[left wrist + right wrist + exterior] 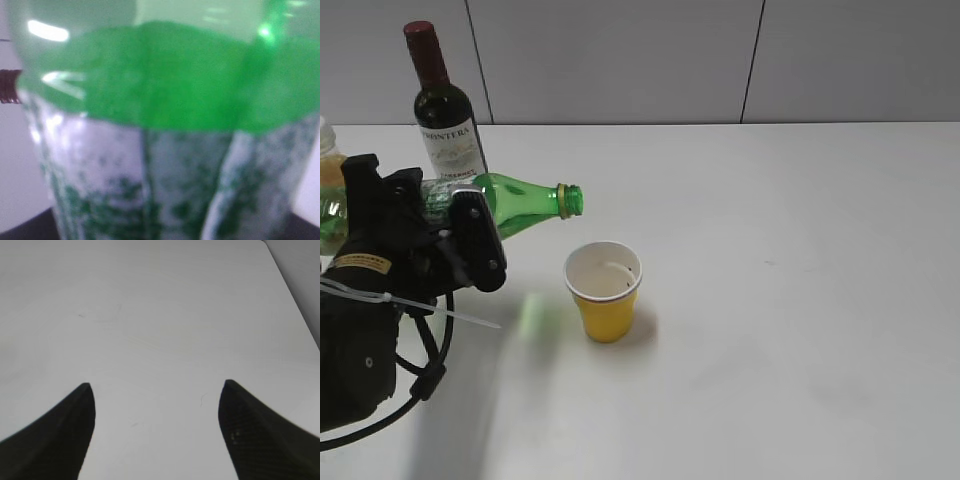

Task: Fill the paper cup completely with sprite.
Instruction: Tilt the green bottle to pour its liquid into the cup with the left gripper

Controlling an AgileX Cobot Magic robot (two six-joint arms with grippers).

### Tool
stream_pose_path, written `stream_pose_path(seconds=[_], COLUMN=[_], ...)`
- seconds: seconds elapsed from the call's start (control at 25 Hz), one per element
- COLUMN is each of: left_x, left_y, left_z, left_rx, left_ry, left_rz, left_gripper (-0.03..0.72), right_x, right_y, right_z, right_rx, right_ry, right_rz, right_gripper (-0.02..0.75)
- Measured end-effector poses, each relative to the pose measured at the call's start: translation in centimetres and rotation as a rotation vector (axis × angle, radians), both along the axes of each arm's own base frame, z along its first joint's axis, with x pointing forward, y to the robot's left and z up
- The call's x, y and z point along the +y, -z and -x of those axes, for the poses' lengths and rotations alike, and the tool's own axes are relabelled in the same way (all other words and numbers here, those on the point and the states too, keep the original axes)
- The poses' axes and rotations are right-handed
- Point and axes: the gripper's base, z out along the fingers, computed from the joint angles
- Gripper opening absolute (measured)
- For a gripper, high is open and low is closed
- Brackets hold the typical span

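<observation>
Now, working outward from your side of the table:

Left gripper [460,235]: its fingers are clamped around the label section of the sprite bottle [525,205], which lies tipped nearly flat, mouth toward the right. You have no cap on that mouth.

Left wrist view: all you get is blurred green plastic and mottled label [150,185] filling the lens, so you cannot read the grip or the liquid level from there.

Paper cup [605,291]: it stands upright on the table [800,300], just below and slightly right of the bottle mouth, the two apart. You can see the white inside wall; a little liquid may sit at the bottom, but it is hard to say. To my eye the filling is barely begun.

Spill risk: the mouth hangs near the cup's left rim, not over its middle. If you tilt further from here, the stream could strike the rim or land on the table.

Tipping risk: the cup is light and nearly empty, so a sudden gush or a brush from the bottle neck could knock it over.

Overflow risk: a complete fill leaves you no margin, and foam would hide the true level.

Right gripper [157,435]: its fingers stand wide apart over bare table, holding nothing; you cannot see it in the exterior view.

Far left: the wine bottle [445,105] stands behind the arm, and another bottle [328,160] is cut off by the frame edge.
</observation>
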Motion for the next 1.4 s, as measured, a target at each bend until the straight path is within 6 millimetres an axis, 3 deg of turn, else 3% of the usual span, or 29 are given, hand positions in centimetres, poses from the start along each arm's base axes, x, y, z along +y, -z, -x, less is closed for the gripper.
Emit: stream_pose_path(seconds=[1.4], left_x=[-0.06], left_y=[0.16], left_z=[-0.06], left_rx=[0.025], left_ry=[0.041], left_rz=[-0.155], left_gripper=[0.447], right_x=[0.00], right_y=[0.00], right_z=[0.00], right_rx=[0.000], right_ry=[0.000], right_rz=[0.000], right_gripper=[0.594])
